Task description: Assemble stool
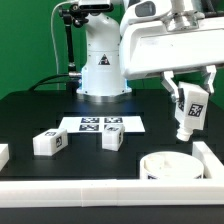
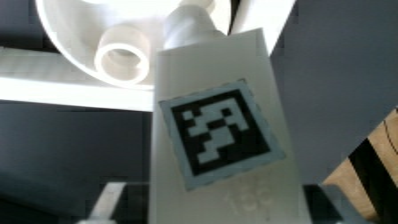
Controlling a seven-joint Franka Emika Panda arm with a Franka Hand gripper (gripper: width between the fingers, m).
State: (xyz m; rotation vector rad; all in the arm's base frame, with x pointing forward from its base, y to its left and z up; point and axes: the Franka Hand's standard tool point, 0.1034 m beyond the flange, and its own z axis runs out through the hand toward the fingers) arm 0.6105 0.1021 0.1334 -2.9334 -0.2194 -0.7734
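One stool leg (image 1: 188, 118) hangs nearly upright in the air at the exterior view's right, its tagged face toward the camera, clamped between the two fingers of the gripper (image 1: 190, 95). In the wrist view the same leg (image 2: 222, 130) points down toward the round seat (image 2: 98, 45), close by a raised ring socket. The seat (image 1: 170, 165) lies on the black table (image 1: 30, 115) at the near right, just below the held leg. Two more legs lie to the left: one (image 1: 113, 138) near the marker board (image 1: 100, 124), another (image 1: 48, 143) further left. A white rail (image 1: 90, 190) runs along the near edge.
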